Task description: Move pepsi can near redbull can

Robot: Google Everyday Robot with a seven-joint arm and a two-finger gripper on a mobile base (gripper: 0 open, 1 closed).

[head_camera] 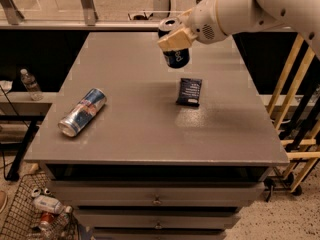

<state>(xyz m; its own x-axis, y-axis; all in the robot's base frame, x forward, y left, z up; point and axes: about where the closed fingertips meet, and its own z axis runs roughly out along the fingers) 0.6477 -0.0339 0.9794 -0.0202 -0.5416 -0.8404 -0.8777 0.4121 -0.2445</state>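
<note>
My gripper [175, 38] is shut on the pepsi can [175, 52], a short dark blue can with white lettering and a silver top. It holds the can tilted in the air above the far middle of the grey table [150, 139]. The redbull can [82, 112], slim, silver and blue with a red mark, lies on its side near the table's front left, well to the left of and nearer than the held can.
A flat dark blue snack packet [190, 92] lies on the table just below and right of the held can. A wire basket [30, 219] with bottles stands on the floor at the lower left. A wooden rack [295, 109] stands at the right.
</note>
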